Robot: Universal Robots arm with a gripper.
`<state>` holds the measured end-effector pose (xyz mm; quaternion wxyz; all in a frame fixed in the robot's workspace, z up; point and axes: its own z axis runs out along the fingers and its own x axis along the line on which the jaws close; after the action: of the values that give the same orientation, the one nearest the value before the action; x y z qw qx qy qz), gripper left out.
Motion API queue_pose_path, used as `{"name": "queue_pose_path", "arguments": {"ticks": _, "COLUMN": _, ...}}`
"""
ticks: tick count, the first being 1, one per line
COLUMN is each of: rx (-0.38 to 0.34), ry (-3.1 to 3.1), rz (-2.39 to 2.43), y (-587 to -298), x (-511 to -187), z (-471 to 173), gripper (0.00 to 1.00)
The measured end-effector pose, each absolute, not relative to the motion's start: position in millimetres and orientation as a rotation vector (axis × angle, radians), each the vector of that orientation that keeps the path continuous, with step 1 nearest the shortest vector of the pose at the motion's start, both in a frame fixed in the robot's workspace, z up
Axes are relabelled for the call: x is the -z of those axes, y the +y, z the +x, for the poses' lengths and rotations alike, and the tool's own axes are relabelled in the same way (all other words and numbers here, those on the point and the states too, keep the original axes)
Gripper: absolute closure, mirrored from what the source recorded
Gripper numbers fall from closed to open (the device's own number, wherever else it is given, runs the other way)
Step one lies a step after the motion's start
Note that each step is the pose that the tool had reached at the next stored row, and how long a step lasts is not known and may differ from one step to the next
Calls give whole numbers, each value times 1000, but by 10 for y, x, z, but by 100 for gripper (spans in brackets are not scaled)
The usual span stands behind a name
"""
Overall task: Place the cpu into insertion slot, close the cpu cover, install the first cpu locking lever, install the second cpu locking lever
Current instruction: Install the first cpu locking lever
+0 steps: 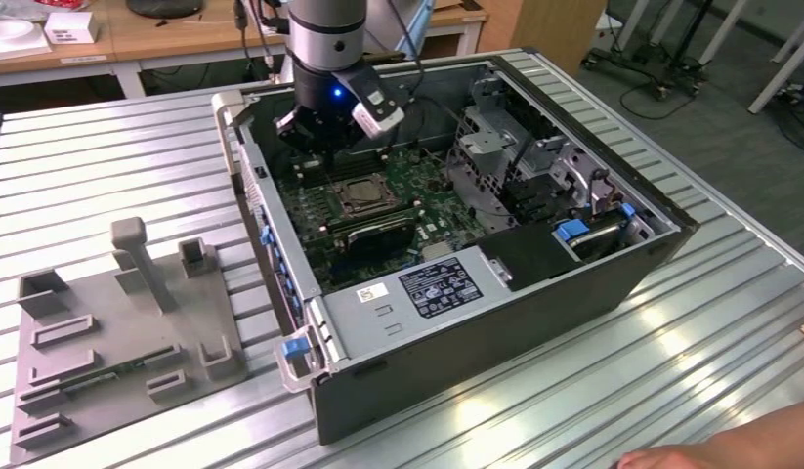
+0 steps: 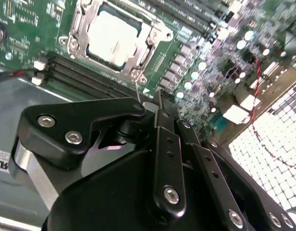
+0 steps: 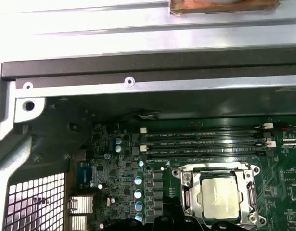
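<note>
While the tool (image 1: 326, 147) hangs over the far end of the open black computer case (image 1: 506, 332) in the exterior view, it stands fully shut. The case lies on a ribbed metal surface (image 1: 115, 147) and holds a green motherboard (image 1: 421, 186). The cpu (image 3: 220, 196), flat and square with a dull silver top, sits in the insertion slot (image 2: 138, 74). The thin silvery cpu cover (image 3: 185, 190) lies flat, framing it. Long black memory slots (image 3: 200, 142) run just beside the socket. On the exterior view's left is a grey moulded fixture plate (image 1: 115, 332) with upright posts. A hand (image 1: 728, 451) shows at the near right corner.
</note>
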<state>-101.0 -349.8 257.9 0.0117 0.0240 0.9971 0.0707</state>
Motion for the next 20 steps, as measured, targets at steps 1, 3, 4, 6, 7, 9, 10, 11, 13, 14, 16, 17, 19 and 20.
{"name": "queue_pose_path", "arguments": {"ticks": 1, "rx": -221, "ry": 3109, "rz": 75, "y": -3499, "x": -2579, "z": -1011, "gripper": 90}}
{"name": "queue_pose_path", "arguments": {"ticks": 3, "rx": -222, "ry": 3109, "rz": 75, "y": -3503, "x": -2579, "z": -1022, "gripper": 90}}
{"name": "queue_pose_path", "arguments": {"ticks": 4, "rx": -224, "ry": 3109, "rz": 75, "y": -3503, "x": -2578, "z": -1039, "gripper": 90}}
{"name": "queue_pose_path", "arguments": {"ticks": 6, "rx": -228, "ry": 3108, "rz": 75, "y": -3504, "x": -2576, "z": -1089, "gripper": 90}}
{"name": "queue_pose_path", "arguments": {"ticks": 7, "rx": -230, "ry": 3107, "rz": 75, "y": -3504, "x": -2575, "z": -1114, "gripper": 90}}
{"name": "queue_pose_path", "arguments": {"ticks": 9, "rx": -231, "ry": 3107, "rz": 75, "y": -3504, "x": -2574, "z": -1129, "gripper": 90}}
{"name": "queue_pose_path", "arguments": {"ticks": 10, "rx": -231, "ry": 3107, "rz": 74, "y": -3504, "x": -2574, "z": -1129, "gripper": 90}}
{"name": "queue_pose_path", "arguments": {"ticks": 11, "rx": -231, "ry": 3107, "rz": 74, "y": -3504, "x": -2574, "z": -1130, "gripper": 90}}
{"name": "queue_pose_path", "arguments": {"ticks": 13, "rx": -231, "ry": 3107, "rz": 74, "y": -3504, "x": -2575, "z": -1130, "gripper": 90}}
{"name": "queue_pose_path", "arguments": {"ticks": 14, "rx": -231, "ry": 3107, "rz": 74, "y": -3504, "x": -2575, "z": -1131, "gripper": 90}}
{"name": "queue_pose_path", "arguments": {"ticks": 16, "rx": -231, "ry": 3107, "rz": 74, "y": -3504, "x": -2574, "z": -1131, "gripper": 90}}
{"name": "queue_pose_path", "arguments": {"ticks": 17, "rx": -235, "ry": 3106, "rz": 75, "y": -3505, "x": -2575, "z": -1135, "gripper": 90}}
{"name": "queue_pose_path", "arguments": {"ticks": 19, "rx": -251, "ry": 3105, "rz": 75, "y": -3504, "x": -2574, "z": -1141, "gripper": 90}}
{"name": "queue_pose_path", "arguments": {"ticks": 20, "rx": -252, "ry": 3105, "rz": 75, "y": -3504, "x": -2574, "z": -1141, "gripper": 90}}
